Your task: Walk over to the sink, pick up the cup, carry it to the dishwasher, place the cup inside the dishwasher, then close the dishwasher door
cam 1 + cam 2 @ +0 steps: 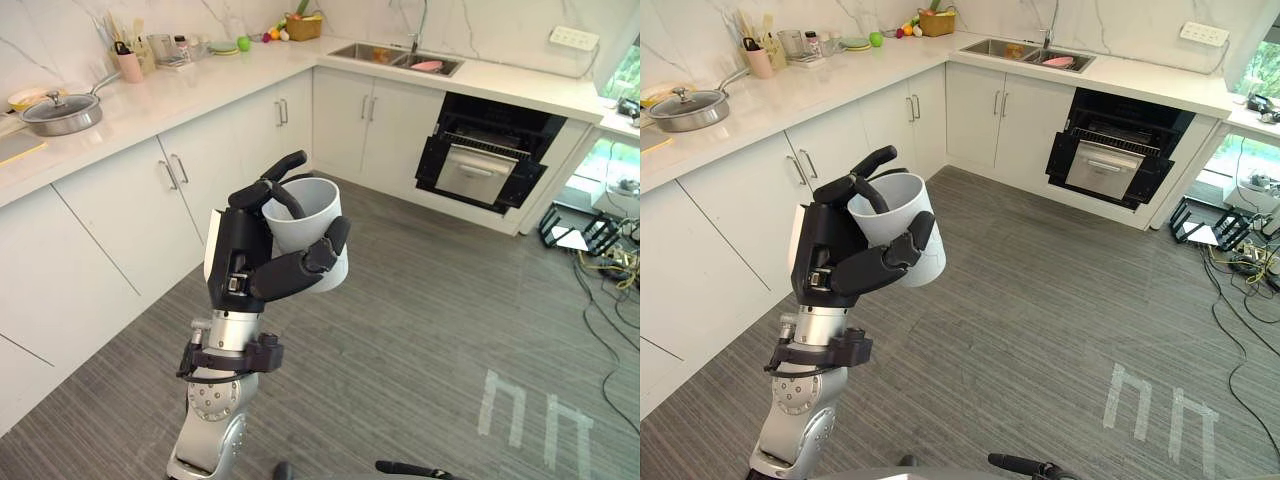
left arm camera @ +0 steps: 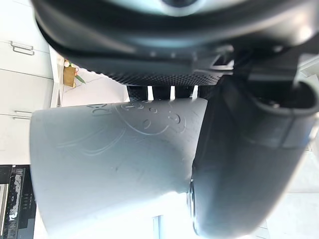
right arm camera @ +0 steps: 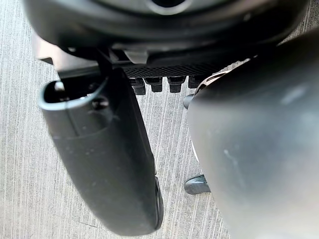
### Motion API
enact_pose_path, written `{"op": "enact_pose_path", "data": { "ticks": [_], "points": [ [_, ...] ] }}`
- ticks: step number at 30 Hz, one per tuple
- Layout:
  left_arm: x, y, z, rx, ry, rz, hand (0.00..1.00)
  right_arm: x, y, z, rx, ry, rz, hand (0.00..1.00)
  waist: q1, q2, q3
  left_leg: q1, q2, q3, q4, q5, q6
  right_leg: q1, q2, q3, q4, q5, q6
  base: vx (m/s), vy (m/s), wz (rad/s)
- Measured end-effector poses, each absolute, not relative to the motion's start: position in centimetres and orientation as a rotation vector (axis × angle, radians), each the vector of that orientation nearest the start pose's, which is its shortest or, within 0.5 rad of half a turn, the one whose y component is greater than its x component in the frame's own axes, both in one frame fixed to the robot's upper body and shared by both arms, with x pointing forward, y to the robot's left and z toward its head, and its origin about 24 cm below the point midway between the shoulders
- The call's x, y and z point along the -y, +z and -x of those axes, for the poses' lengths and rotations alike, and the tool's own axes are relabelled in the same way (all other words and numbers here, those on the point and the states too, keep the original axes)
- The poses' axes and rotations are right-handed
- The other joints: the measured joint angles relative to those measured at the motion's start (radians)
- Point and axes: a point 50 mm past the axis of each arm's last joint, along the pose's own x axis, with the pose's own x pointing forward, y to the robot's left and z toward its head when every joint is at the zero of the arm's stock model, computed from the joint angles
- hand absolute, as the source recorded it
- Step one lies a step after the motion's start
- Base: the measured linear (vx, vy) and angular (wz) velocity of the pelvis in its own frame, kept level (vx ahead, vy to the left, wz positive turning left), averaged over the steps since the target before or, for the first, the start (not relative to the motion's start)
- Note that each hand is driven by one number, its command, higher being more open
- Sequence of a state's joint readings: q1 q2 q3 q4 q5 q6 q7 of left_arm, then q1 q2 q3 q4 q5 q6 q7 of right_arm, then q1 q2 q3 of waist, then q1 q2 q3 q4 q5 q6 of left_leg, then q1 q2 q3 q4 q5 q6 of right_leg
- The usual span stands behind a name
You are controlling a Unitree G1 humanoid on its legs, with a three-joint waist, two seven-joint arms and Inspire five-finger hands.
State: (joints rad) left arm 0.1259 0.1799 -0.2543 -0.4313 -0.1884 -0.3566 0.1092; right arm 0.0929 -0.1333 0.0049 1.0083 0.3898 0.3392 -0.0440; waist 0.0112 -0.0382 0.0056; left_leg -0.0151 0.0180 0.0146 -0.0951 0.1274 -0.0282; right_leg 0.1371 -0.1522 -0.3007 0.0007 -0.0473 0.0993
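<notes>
The white cup (image 1: 316,216) sits upright in my left robot hand (image 1: 240,255), fingers and thumb clamped round it, raised over the grey plank floor (image 1: 420,300), well apart from the open dishwasher (image 1: 487,160) under the counter (image 1: 500,76) beside the sink (image 1: 390,55).

Left arm (image 1: 215,420), lower left of frame: silver-grey metal segments, with a rounded joint housing dotted with small screws. A black clamp collar (image 1: 232,357) rings the wrist below a ribbed silver cylinder.

Left hand (image 1: 250,255): matte black, with a boxy back, a white side panel and a small silver fitting. Its fingers are thick and round-tipped.

Right hand (image 3: 99,159): smooth dark shells, with a textured black strip at the finger bases.
</notes>
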Motion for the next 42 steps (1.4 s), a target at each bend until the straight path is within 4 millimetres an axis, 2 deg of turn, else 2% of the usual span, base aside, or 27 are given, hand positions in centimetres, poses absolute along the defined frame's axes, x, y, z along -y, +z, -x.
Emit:
{"op": "enact_pose_path", "data": {
  "ticks": [4,7,8,12,14,16,17,18,19,20,22,23,25,26,28,29,30,31,32,33,34,35,37,39,40,41,42],
  "points": [
    [-12.9,13.7,-20.3,0.604,-0.143,0.171,0.00,19.5,-16.7,-6.2,-1.395,-0.303,-0.280,1.00,-0.006,0.002,-0.007,0.027,0.009,0.053,0.000,-0.012,-0.008,-0.007,0.005,0.055,0.000,0.001,-0.002,0.00,-0.009,-0.36],
    [-13.2,13.7,-20.4,0.605,-0.131,0.187,0.00,19.5,-16.6,-5.7,-1.364,-0.299,-0.345,1.00,-0.053,-0.002,-0.022,0.034,0.010,0.056,0.000,-0.012,-0.011,-0.005,0.008,0.064,-0.002,0.001,-0.003,0.02,-0.022,-0.14],
    [-13.2,13.6,-20.4,0.600,-0.129,0.194,0.00,19.6,-16.6,-5.4,-1.368,-0.300,-0.353,1.00,-0.057,-0.003,-0.022,0.040,0.011,0.056,0.000,-0.011,-0.009,0.000,0.010,0.067,-0.002,0.001,-0.003,0.02,-0.021,-0.11],
    [-13.6,12.5,-20.9,0.560,-0.093,0.236,0.00,20.0,-16.8,-2.7,-1.394,-0.330,-0.442,1.00,-0.066,-0.004,-0.019,0.057,0.025,0.063,0.000,-0.015,-0.014,0.003,0.024,0.119,0.015,-0.005,-0.013,-0.01,-0.023,-0.08],
    [-14.5,12.0,-21.2,0.544,-0.052,0.245,0.00,19.7,-16.8,-2.9,-1.363,-0.321,-0.470,1.00,-0.070,-0.007,-0.010,0.062,0.036,0.063,0.000,-0.026,-0.017,-0.001,0.039,0.195,0.038,-0.029,-0.036,-0.06,-0.027,-0.01],
    [-15.3,11.7,-20.7,0.538,-0.021,0.250,0.00,19.5,-16.8,-3.2,-1.341,-0.286,-0.485,1.00,-0.074,-0.014,0.000,0.055,0.041,0.055,0.008,-0.026,-0.018,-0.012,0.063,0.227,0.067,-0.085,-0.036,-0.07,-0.075,0.29],
    [-15.4,11.5,-20.5,0.536,-0.014,0.249,0.00,19.3,-16.8,-3.3,-1.341,-0.278,-0.493,1.00,-0.072,-0.017,0.001,0.044,0.045,0.055,0.026,-0.029,-0.019,-0.017,0.064,0.223,0.075,-0.090,-0.040,-0.04,-0.092,0.38],
    [-15.7,11.4,-20.3,0.538,-0.003,0.244,0.00,19.3,-16.8,-3.5,-1.341,-0.263,-0.494,1.00,-0.060,-0.026,0.019,-0.004,0.056,0.062,0.147,-0.078,-0.022,-0.019,0.061,0.212,0.092,-0.097,-0.047,-0.03,-0.066,0.32],
    [-15.9,11.5,-20.1,0.546,0.010,0.247,0.00,19.7,-16.7,-4.2,-1.328,-0.243,-0.479,1.00,-0.050,-0.003,0.046,-0.098,0.091,0.078,0.356,-0.166,-0.015,-0.019,0.077,0.193,0.122,-0.099,-0.056,-0.02,-0.045,0.38],
    [-16.0,11.6,-19.9,0.549,0.020,0.251,0.00,20.0,-16.6,-4.4,-1.325,-0.236,-0.476,1.00,-0.052,0.008,0.059,-0.136,0.109,0.084,0.439,-0.199,-0.017,-0.014,0.091,0.177,0.141,-0.107,-0.056,-0.02,-0.031,0.54],
    [-16.7,11.9,-19.4,0.571,0.055,0.248,0.00,19.8,-16.6,-5.2,-1.314,-0.215,-0.482,1.00,-0.049,0.010,0.092,-0.214,0.144,0.126,0.624,-0.227,0.002,-0.011,0.100,0.139,0.200,-0.153,-0.058,-0.02,-0.011,0.63],
    [-17.4,12.1,-19.3,0.584,0.088,0.238,0.00,20.0,-16.6,-5.2,-1.320,-0.215,-0.482,1.00,-0.038,0.018,0.109,-0.241,0.160,0.144,0.680,-0.228,0.005,0.005,0.101,0.120,0.207,-0.172,-0.069,-0.01,0.010,0.44],
    [-18.2,12.2,-19.2,0.595,0.127,0.226,0.00,20.1,-16.6,-5.1,-1.330,-0.220,-0.482,1.00,-0.025,0.015,0.113,-0.235,0.157,0.148,0.672,-0.228,0.004,0.021,0.095,0.117,0.200,-0.177,-0.075,0.02,0.018,0.25],
    [-18.9,12.6,-19.1,0.619,0.165,0.218,0.00,20.1,-16.6,-5.5,-1.323,-0.218,-0.482,1.00,-0.022,0.008,0.139,-0.243,0.153,0.155,0.703,-0.233,-0.009,0.051,0.089,0.109,0.184,-0.178,-0.076,0.02,0.053,0.31],
    [-19.4,13.0,-18.8,0.644,0.187,0.221,0.00,20.5,-16.5,-5.7,-1.311,-0.234,-0.487,1.00,-0.015,0.003,0.173,-0.247,0.123,0.146,0.597,-0.249,-0.023,0.078,0.061,0.091,0.183,-0.190,-0.060,0.02,0.135,0.29],
    [-19.3,13.1,-18.8,0.654,0.190,0.231,0.00,21.1,-16.5,-5.5,-1.319,-0.246,-0.472,1.00,0.002,0.018,0.180,-0.256,0.102,0.081,0.454,-0.207,-0.054,0.096,0.046,0.092,0.179,-0.203,-0.047,0.07,0.210,0.08],
    [-19.2,13.1,-18.7,0.658,0.191,0.234,0.00,21.3,-16.5,-5.4,-1.323,-0.251,-0.468,1.00,0.005,0.023,0.185,-0.259,0.102,0.059,0.437,-0.167,-0.080,0.111,0.044,0.099,0.169,-0.208,-0.042,0.11,0.241,0.04],
    [-19.2,13.1,-18.7,0.662,0.193,0.238,0.00,21.4,-16.5,-5.2,-1.331,-0.257,-0.467,1.00,0.005,0.026,0.186,-0.264,0.096,0.052,0.464,-0.141,-0.090,0.133,0.041,0.116,0.151,-0.216,-0.034,0.17,0.254,0.00],
    [-19.2,13.1,-18.7,0.669,0.195,0.241,0.00,21.5,-16.5,-5.2,-1.335,-0.264,-0.462,1.00,0.010,0.028,0.185,-0.278,0.071,0.041,0.517,-0.149,-0.074,0.142,0.026,0.133,0.150,-0.227,-0.017,0.25,0.344,-0.20],
    [-19.1,12.9,-18.7,0.668,0.194,0.245,0.00,21.9,-16.5,-5.0,-1.344,-0.286,-0.448,1.00,0.027,0.028,0.178,-0.278,0.033,0.052,0.564,-0.194,-0.010,0.154,-0.012,0.150,0.151,-0.245,0.007,0.37,0.399,-0.33],
    [-19.3,12.7,-18.7,0.659,0.203,0.253,0.00,21.9,-16.6,-4.4,-1.356,-0.310,-0.464,1.00,0.028,0.005,0.167,-0.270,-0.004,0.084,0.574,-0.223,0.034,0.152,-0.045,0.184,0.206,-0.265,0.025,0.34,0.303,-0.19],
    [-19.3,12.7,-18.8,0.659,0.202,0.260,0.00,21.9,-16.6,-4.4,-1.350,-0.326,-0.477,1.00,0.018,0.003,0.166,-0.275,-0.019,0.084,0.593,-0.239,0.059,0.141,-0.050,0.197,0.267,-0.273,0.033,0.39,0.253,0.05],
    [-19.0,12.6,-19.2,0.632,0.163,0.277,0.00,22.0,-16.7,-4.3,-1.338,-0.388,-0.504,1.00,0.017,-0.004,0.160,-0.233,-0.061,0.113,0.620,-0.304,0.107,0.093,-0.100,0.211,0.483,-0.273,0.070,0.37,0.233,0.03],
    [-18.5,12.6,-19.3,0.616,0.112,0.270,0.00,21.9,-16.8,-3.7,-1.350,-0.425,-0.520,1.00,0.034,-0.020,0.132,-0.175,-0.089,0.145,0.588,-0.332,0.121,0.067,-0.150,0.202,0.558,-0.218,0.103,0.36,0.209,-0.34],
    [-18.2,13.0,-19.3,0.624,0.080,0.260,0.00,22.0,-16.7,-3.8,-1.342,-0.441,-0.522,1.00,0.037,-0.025,0.127,-0.126,-0.105,0.163,0.534,-0.334,0.123,0.034,-0.187,0.173,0.637,-0.159,0.096,0.37,0.194,-0.46],
    [-18.0,13.1,-19.3,0.627,0.066,0.256,0.00,22.2,-16.6,-3.8,-1.333,-0.446,-0.520,1.00,0.034,-0.026,0.127,-0.096,-0.111,0.167,0.499,-0.333,0.123,0.014,-0.201,0.166,0.681,-0.116,0.092,0.36,0.172,-0.36],
    [-17.5,13.1,-19.4,0.623,0.031,0.246,0.00,22.2,-16.6,-3.7,-1.321,-0.456,-0.532,1.00,0.020,-0.012,0.123,-0.038,-0.112,0.161,0.432,-0.323,0.124,-0.035,-0.185,0.195,0.773,-0.064,0.098,0.29,0.108,-0.18]
  ]
}}
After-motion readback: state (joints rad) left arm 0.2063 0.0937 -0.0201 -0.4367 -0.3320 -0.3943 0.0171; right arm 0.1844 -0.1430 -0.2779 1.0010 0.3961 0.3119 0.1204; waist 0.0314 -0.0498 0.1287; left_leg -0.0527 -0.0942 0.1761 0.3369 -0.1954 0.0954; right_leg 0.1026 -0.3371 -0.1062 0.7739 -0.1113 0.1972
